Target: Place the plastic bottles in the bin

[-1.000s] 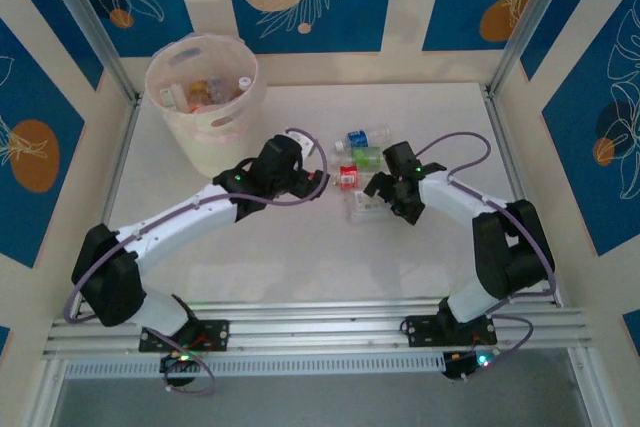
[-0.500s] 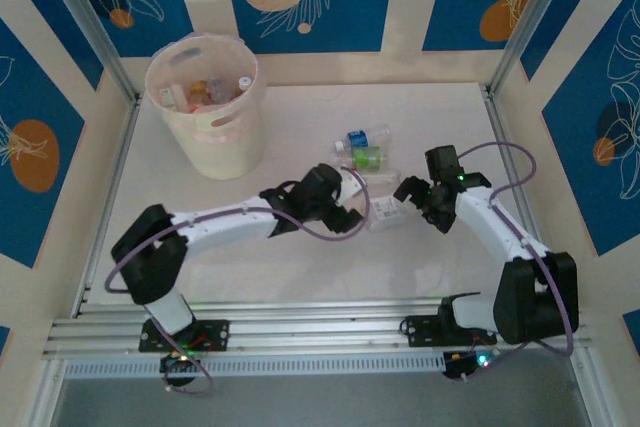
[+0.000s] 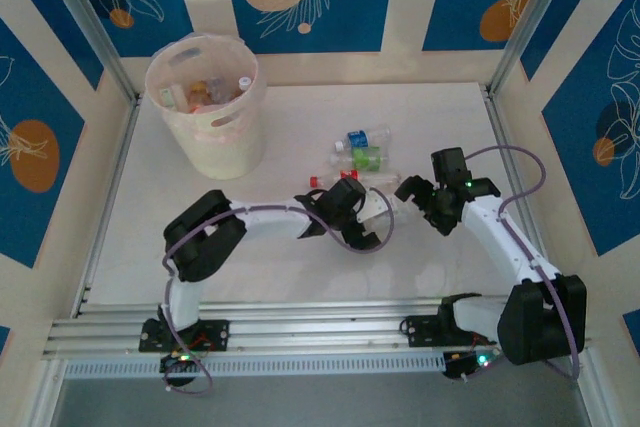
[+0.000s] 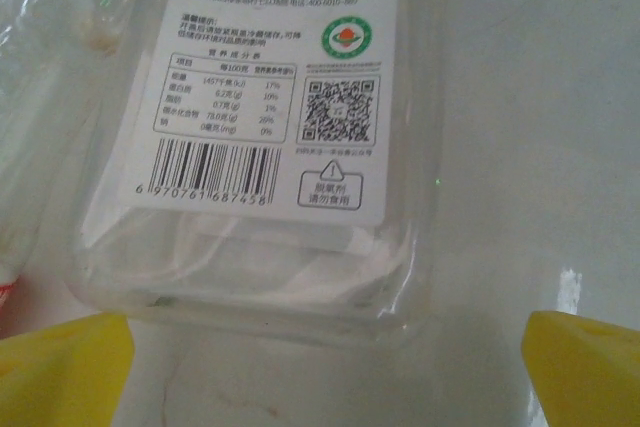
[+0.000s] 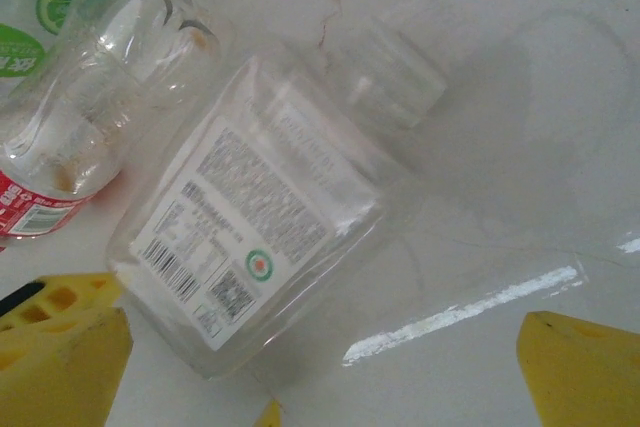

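Bin [image 3: 235, 147] stands at the far left of the table [image 3: 300, 272], upright, with several bottles [image 3: 205, 90] already inside it, among them an orange one and one with a white cap. Four more bottles lie loose on the table, well apart from the bin, right of centre. A blue-labelled bottle [image 3: 362, 137] is farthest back, a green-labelled bottle [image 3: 366, 157] lies just in front of it, and a red-capped bottle [image 3: 328, 180] lies beside the left arm's wrist. The fourth, a flat clear bottle [image 5: 255, 217], lies on its side between the two grippers, its white label with barcode and square code facing up and its clear cap [image 5: 390, 72] pointing away from the left arm. The left gripper [image 3: 372, 209] is low over the table, aimed at this bottle's base. In the left wrist view its yellow fingertips [image 4: 60, 367] stand wide apart at either edge, with the base just ahead of them and untouched. The right gripper [image 3: 412, 190] faces the same bottle from the opposite side. Its yellow fingertips [image 5: 585, 367] are likewise spread wide and grip nothing. In the right wrist view a crumpled red-labelled bottle [image 5: 60, 147] lies against the clear bottle's far side.
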Action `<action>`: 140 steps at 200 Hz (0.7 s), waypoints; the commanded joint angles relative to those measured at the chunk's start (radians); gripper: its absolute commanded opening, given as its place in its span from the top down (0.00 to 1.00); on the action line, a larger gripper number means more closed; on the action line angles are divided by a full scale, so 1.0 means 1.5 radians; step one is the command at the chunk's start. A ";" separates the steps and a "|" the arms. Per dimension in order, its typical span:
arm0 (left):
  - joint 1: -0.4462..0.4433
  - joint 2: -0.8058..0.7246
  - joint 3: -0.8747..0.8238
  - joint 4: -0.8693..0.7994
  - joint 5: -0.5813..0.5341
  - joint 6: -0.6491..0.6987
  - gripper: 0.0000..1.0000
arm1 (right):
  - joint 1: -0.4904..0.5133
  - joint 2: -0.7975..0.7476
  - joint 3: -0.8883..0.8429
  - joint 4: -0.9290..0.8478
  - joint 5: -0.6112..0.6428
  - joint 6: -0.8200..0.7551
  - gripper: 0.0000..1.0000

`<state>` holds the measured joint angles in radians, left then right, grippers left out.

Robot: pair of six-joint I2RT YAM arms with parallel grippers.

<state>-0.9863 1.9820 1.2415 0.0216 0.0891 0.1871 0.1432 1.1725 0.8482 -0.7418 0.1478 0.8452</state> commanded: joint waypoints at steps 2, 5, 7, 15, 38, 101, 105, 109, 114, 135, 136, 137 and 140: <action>0.001 0.036 0.039 0.000 0.055 0.007 0.00 | -0.003 -0.019 -0.011 -0.025 0.006 0.012 0.01; 0.001 0.039 0.042 -0.003 0.059 0.006 0.00 | -0.003 -0.020 -0.010 -0.026 0.007 0.011 0.01; 0.002 0.042 0.045 -0.003 0.062 0.006 0.01 | -0.003 -0.020 -0.011 -0.026 0.008 0.012 0.01; 0.002 0.050 0.052 -0.010 0.075 0.004 0.00 | -0.004 -0.020 -0.011 -0.029 0.011 0.012 0.01; -0.001 0.058 0.059 -0.014 0.128 -0.004 0.00 | -0.004 -0.018 -0.013 -0.032 0.015 0.013 0.01; -0.027 0.029 0.038 0.015 0.224 0.011 0.00 | -0.008 0.012 -0.047 -0.001 -0.019 0.019 0.01; -0.028 0.026 0.035 0.021 0.227 0.012 0.01 | -0.008 0.014 -0.050 0.002 -0.023 0.020 0.01; -0.029 0.024 0.032 0.025 0.229 0.011 0.00 | -0.008 0.015 -0.053 0.007 -0.027 0.021 0.01; -0.029 0.021 0.029 0.029 0.230 0.009 0.00 | -0.008 0.017 -0.056 0.012 -0.032 0.021 0.01; -0.024 0.005 0.002 0.053 0.190 0.002 0.00 | -0.005 0.011 -0.065 0.027 -0.048 0.021 0.01; -0.024 0.003 0.000 0.054 0.188 0.001 0.01 | -0.005 0.011 -0.066 0.027 -0.049 0.021 0.01; -0.023 0.003 -0.001 0.055 0.186 0.000 0.01 | -0.004 0.010 -0.066 0.029 -0.049 0.021 0.01; -0.022 0.001 -0.004 0.059 0.181 -0.003 0.01 | -0.004 0.009 -0.066 0.030 -0.050 0.020 0.01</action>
<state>-1.0199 2.0449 1.2778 0.0483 0.3664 0.1864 0.1360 1.1950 0.7616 -0.7250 0.1261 0.8612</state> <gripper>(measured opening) 0.994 0.993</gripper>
